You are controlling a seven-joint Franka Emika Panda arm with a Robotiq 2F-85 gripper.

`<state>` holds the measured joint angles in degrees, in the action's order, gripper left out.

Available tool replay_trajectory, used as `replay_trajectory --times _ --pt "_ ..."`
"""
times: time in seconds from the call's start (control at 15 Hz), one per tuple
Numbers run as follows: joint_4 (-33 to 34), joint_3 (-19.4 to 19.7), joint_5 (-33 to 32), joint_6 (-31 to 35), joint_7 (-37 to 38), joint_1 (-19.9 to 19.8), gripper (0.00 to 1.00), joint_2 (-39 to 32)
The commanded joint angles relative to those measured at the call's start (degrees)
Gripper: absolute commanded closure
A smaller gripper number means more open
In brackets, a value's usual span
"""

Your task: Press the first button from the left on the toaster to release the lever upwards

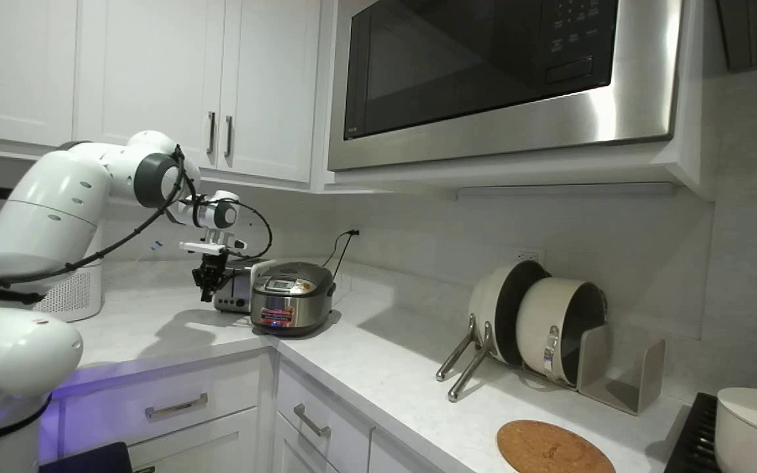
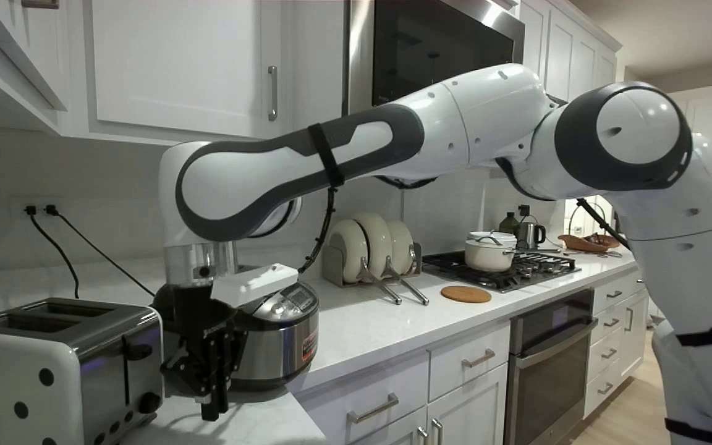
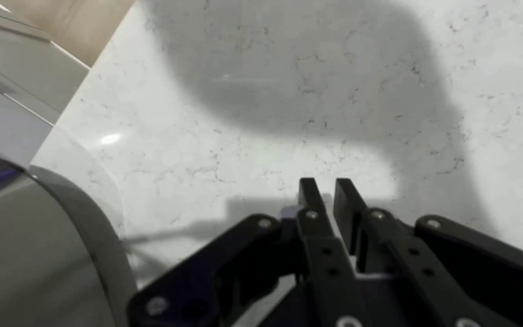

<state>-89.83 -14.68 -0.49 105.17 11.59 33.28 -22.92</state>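
The toaster has a silver front, dark slotted top and white side with black dots. It also shows in an exterior view, partly hidden by my gripper and the rice cooker. Its black lever sits near the top of its slot, above a dark knob. A row of small dark buttons runs along the lower front. My gripper points down in front of the toaster, apart from it, above the counter. In the wrist view my gripper has a narrow gap between its fingers, with nothing held. The toaster is out of the wrist view.
A round steel rice cooker stands close beside the toaster and my gripper; its side fills the wrist view's lower left. A white perforated appliance stands behind the arm. Black power cords hang behind. Upper cabinets overhang the counter.
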Motion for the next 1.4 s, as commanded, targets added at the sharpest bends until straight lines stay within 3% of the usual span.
replay_trajectory --times 0.0,0.47,0.87,0.93,1.33 --pt "-3.02 -1.67 4.09 -3.53 0.77 -3.38 0.53 6.48" --pt "-5.96 -2.22 7.82 -7.32 2.44 -7.5 0.01 12.99" --pt "-10.25 -2.52 9.33 -5.94 2.47 -8.83 0.0 16.09" --pt "-6.8 -2.62 7.49 -7.07 1.66 -8.49 0.0 13.2" --pt "-7.01 -2.65 7.49 -7.06 1.54 -8.57 0.0 13.01"
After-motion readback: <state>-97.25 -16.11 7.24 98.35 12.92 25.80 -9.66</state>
